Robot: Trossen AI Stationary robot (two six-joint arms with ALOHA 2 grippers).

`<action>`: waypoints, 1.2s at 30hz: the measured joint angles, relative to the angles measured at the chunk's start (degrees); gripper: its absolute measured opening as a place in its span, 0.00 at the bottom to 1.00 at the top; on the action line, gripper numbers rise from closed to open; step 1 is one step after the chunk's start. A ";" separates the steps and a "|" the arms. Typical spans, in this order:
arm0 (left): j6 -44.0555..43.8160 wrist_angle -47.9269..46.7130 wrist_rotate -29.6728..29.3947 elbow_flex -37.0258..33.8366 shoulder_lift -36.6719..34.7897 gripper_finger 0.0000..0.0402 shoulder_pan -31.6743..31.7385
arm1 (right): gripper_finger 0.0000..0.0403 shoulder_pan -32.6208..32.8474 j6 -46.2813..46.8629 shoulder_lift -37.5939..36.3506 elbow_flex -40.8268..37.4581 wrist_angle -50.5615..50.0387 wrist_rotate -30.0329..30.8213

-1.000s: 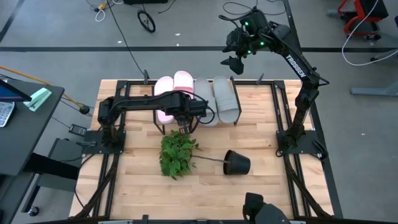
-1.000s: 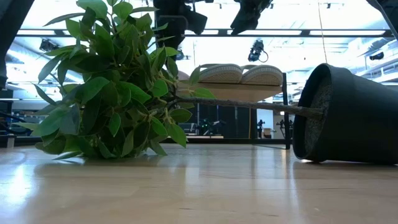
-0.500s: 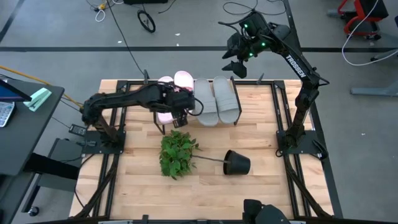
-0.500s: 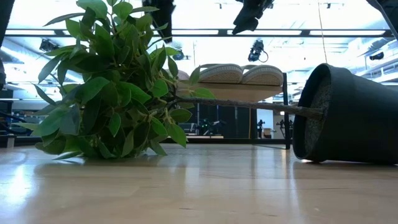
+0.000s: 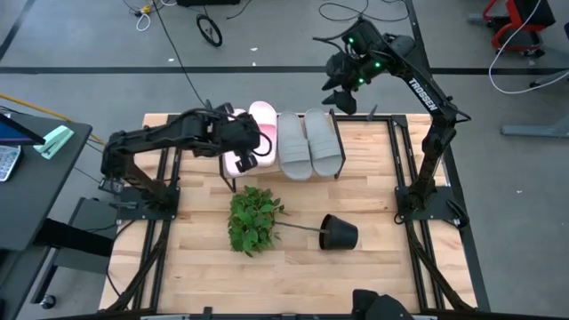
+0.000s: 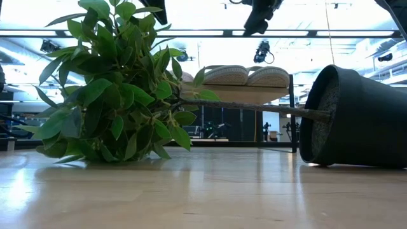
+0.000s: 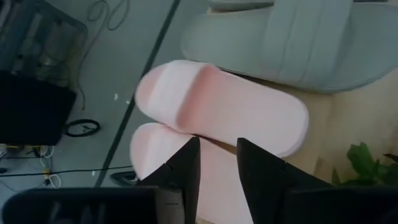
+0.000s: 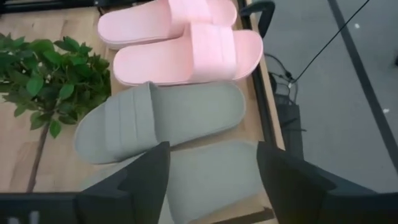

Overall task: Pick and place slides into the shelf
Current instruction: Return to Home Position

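Observation:
Two pale pink slides (image 5: pixel 262 116) (image 8: pixel 186 59) and two grey slides (image 5: pixel 307 142) (image 8: pixel 161 118) lie side by side, soles down, on the shelf (image 6: pixel 254 95) at the table's far edge. My left gripper (image 5: pixel 249 147) (image 7: pixel 217 168) hovers over the pink pair, its fingers a little apart and touching nothing. The nearer-left pink slide (image 7: pixel 155 155) is partly hidden behind it. My right gripper (image 5: pixel 342 93) (image 8: pixel 211 180) hangs high over the far end of the grey pair, wide open and holding nothing.
A leafy green plant (image 5: pixel 253 218) lies on the slatted table near the middle, its stem running to a tipped black pot (image 5: pixel 340 234). In the low view both stand in front of the shelf. Black frame rails (image 5: pixel 404 169) run along the table's left and right sides.
My left arm has folded back toward the table's left edge, carrying its gripper left and a little toward the far edge, from above the plant's far side to over the pink slides. The slides, plant and pot have stayed where they were.

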 joint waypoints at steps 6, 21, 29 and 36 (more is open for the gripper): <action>0.07 -0.06 -1.46 -0.04 -2.37 0.25 0.40 | 0.50 1.26 -0.92 -0.97 -0.02 -1.59 0.06; 9.65 42.80 4.69 -38.92 -25.48 0.18 3.14 | 0.04 3.22 -1.58 -18.01 -15.28 2.37 -2.95; 11.15 59.54 13.46 -56.95 -40.97 0.17 4.71 | 0.02 0.91 5.07 -40.62 -52.78 27.88 -2.47; 12.02 65.01 17.23 -65.46 -48.69 0.15 4.68 | 0.01 1.59 10.04 -58.94 -79.93 46.73 -1.75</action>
